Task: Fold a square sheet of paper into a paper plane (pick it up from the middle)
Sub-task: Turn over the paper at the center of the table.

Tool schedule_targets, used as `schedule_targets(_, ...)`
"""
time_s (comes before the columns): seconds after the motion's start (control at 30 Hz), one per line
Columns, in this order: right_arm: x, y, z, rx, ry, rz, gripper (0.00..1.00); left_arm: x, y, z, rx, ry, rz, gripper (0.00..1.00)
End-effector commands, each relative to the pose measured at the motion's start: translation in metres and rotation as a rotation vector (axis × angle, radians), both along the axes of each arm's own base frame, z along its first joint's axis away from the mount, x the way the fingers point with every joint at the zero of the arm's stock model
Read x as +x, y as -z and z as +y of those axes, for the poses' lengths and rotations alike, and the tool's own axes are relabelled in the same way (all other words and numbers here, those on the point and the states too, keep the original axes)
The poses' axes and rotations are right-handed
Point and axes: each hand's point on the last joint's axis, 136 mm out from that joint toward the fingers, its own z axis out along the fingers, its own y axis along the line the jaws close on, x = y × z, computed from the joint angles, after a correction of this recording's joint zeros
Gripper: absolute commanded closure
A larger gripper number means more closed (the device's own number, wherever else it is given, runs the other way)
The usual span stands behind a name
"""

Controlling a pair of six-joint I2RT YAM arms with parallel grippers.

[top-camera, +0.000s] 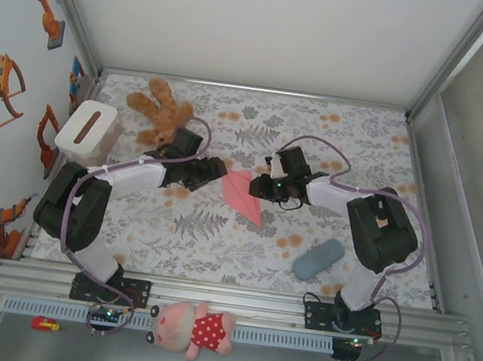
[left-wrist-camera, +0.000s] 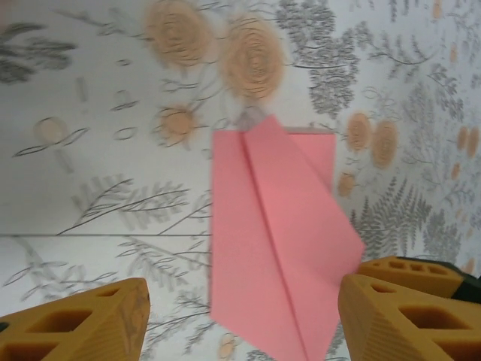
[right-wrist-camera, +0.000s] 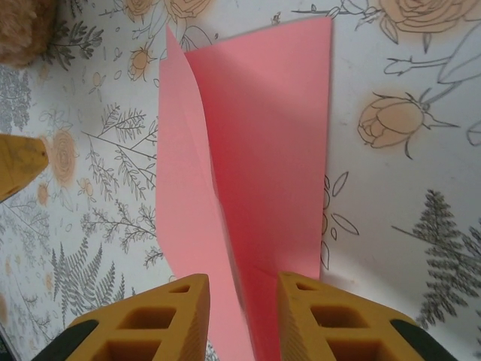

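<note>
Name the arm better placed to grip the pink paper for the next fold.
Right, probably. The right gripper straddles the raised crease of the pink paper, jaws narrowly apart, so closing should catch it. The left gripper stands wide open over the flat part.

In the left wrist view, the near tip of the paper plane (left-wrist-camera: 278, 241) is cut off by the lower picture edge. Its right corner shows just above one of the jaws of the left gripper (left-wrist-camera: 242, 312), which are themselves cropped there. The counter (left-wrist-camera: 90, 188) pattern at the top is blurred. In the right wrist view, the paper plane's near end is hidden between the jaws of the right gripper (right-wrist-camera: 242, 297). The teddy bear (right-wrist-camera: 21, 30) is cropped by the upper left corner. From above, contact between jaws and paper is too small to be told.
</note>
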Motion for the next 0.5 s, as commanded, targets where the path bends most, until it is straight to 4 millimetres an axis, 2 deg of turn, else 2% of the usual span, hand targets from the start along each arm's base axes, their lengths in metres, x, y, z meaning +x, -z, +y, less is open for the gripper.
schedule_targets(0.0, 0.004, -0.003, 0.007, 0.015, -0.066, -0.017, 0.72, 0.009, -0.018, 0.001, -0.058, -0.051, -0.071, 0.31)
schedule_targets(0.17, 0.007, 0.004, 0.015, 0.032, -0.1, -0.004, 0.8, 0.009, -0.024, -0.002, -0.101, -0.041, -0.09, 0.31)
schedule_targets(0.3, 0.012, -0.001, 0.02, 0.052, -0.113, -0.026, 0.95, 0.01, -0.03, -0.006, -0.142, -0.028, -0.104, 0.3)
schedule_targets(0.37, 0.018, -0.017, 0.022, 0.097, -0.103, -0.065, 1.0, 0.009, -0.036, -0.009, -0.168, -0.017, -0.121, 0.3)
schedule_targets(0.47, 0.028, -0.05, 0.022, 0.199, -0.064, -0.13, 1.0, 0.009, -0.051, -0.014, -0.22, 0.008, -0.163, 0.29)
